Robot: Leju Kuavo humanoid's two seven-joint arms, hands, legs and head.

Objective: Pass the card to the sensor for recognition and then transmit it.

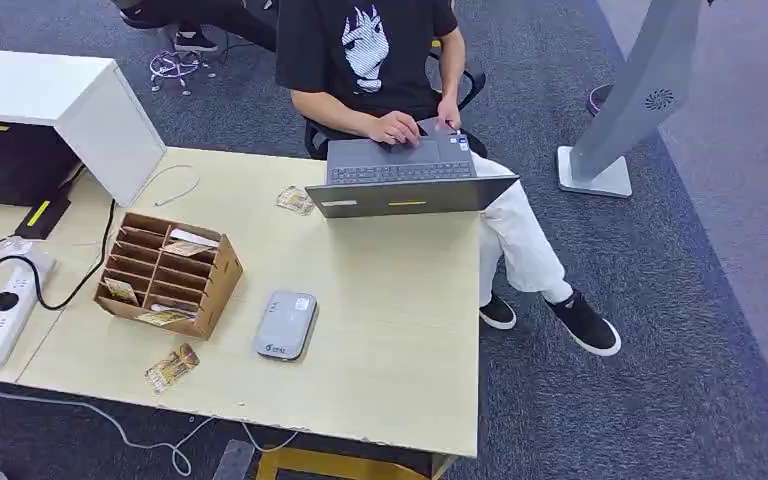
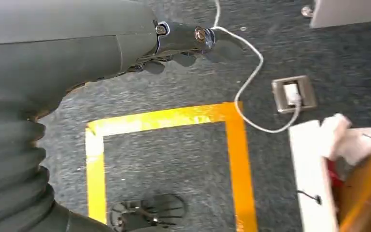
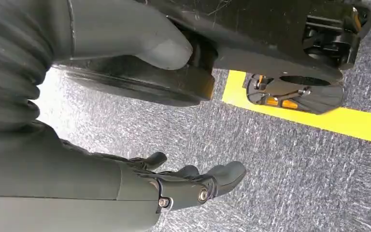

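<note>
Office, desk (image 1: 400,330), laptop (image 1: 405,175), carpet (image 1: 660,300)

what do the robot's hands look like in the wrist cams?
Both match: grey ribbed cover at the wrist, smooth grey shell, then dark fingers hinged on small silver screws. Left hand and right hand show no markings or cables. The right view also shows a thick grey thumb.

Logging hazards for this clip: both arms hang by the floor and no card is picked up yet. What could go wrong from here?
1. The card lies near the table edge, so a clumsy grasp might push it off.
2. The white cable hanging off that edge could snag a rising left robot hand.
3. The person at the laptop sits close to any handover.
</note>
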